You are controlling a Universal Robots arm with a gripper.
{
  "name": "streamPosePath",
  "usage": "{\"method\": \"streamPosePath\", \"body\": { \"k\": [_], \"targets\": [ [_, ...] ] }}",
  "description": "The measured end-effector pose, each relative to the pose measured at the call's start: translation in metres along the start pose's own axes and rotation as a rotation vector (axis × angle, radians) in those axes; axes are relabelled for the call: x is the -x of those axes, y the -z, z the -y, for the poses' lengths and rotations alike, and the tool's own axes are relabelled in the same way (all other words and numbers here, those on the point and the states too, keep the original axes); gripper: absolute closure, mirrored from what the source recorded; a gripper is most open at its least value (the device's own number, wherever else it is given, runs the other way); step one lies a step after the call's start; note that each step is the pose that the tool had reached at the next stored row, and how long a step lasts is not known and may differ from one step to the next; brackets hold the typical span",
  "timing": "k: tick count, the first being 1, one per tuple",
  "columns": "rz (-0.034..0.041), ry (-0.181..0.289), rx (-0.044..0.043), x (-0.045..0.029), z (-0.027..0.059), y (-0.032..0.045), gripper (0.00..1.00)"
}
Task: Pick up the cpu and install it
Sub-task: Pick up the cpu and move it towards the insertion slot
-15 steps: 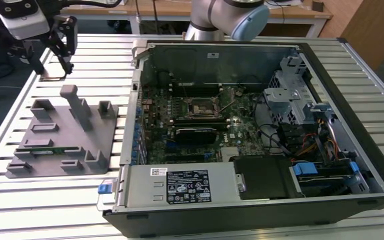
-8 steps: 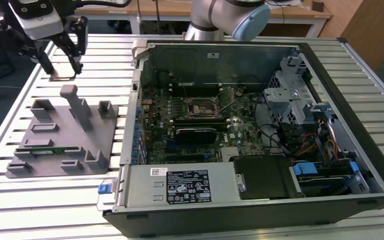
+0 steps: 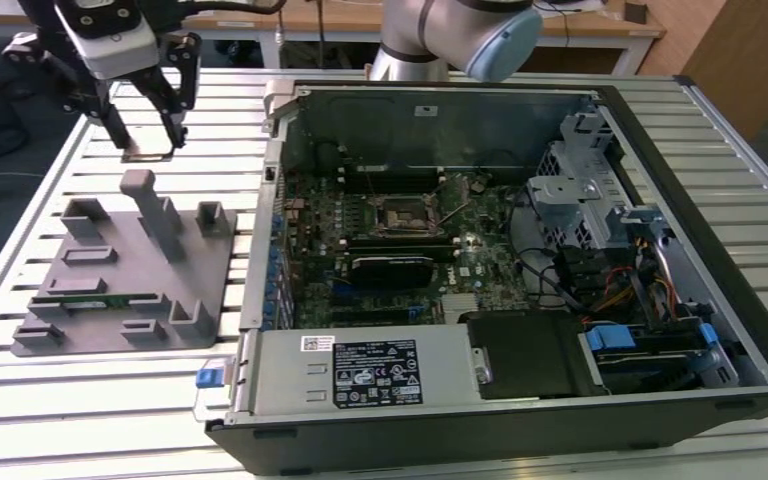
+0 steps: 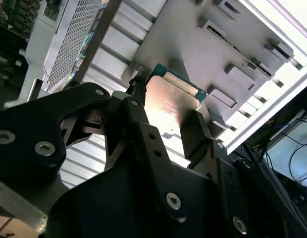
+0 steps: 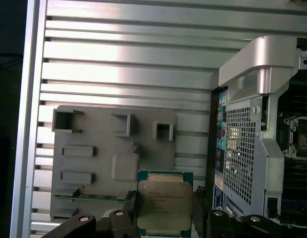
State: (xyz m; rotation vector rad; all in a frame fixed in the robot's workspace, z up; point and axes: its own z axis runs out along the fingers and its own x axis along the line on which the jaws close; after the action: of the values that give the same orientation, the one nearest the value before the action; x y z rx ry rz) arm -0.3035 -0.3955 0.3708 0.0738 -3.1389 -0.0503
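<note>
Clearance first: you have the gripper (image 3: 147, 138) raised above the slatted metal table (image 3: 37, 190), beyond the far end of the grey holder tray (image 3: 124, 270) and to the exterior view's left of the open computer case (image 3: 491, 120). Bare slats lie below it. The nearest tall things are the tray's upright posts (image 3: 157, 215) and the case's side wall, which stands between the tray and the board inside. The table's long edge runs along the exterior view's left, beyond the tray.

Your fingers (image 4: 194, 133) are pinching the cpu (image 4: 171, 99) by two opposite edges, so it hangs in the air, clear of both tray and case. In the first wrist view the cpu (image 5: 164, 202) shows its silver top, with a green strip along one side.

Now the holders. The tray, seen from above in the first wrist view (image 5: 94, 124), carries raised blocks, open frames and a tall post with a rounded square top (image 5: 125, 166). A long green memory stick (image 3: 97, 297) lies in a slot near its near end.

The case lies on its side with its cover off. Inside it you can see the motherboard, with the black-framed square socket (image 3: 402, 212) near the board's middle. A labelled metal box (image 3: 357, 372) sits along the near wall. Drive bays and bundled cables (image 3: 611, 280) fill the exterior view's right end.
</note>
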Motion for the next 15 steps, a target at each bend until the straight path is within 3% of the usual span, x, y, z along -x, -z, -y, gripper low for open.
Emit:
{"method": "streamPosePath", "body": {
  "k": [8, 9, 10, 15],
  "targets": [
    [0.0, 0.0, 0.0, 0.0206, 0.001, 0.0, 0.47],
    [-0.0001, 0.0, -0.0001, 0.0311, 0.0015, 0.0001, 0.47],
    [0.0, 0.0, 0.0, 0.0354, 0.0017, 0.0001, 0.47],
    [0.0, 0.0, 0.0, 0.0481, 0.0023, 0.0001, 0.47]
  ]
}}
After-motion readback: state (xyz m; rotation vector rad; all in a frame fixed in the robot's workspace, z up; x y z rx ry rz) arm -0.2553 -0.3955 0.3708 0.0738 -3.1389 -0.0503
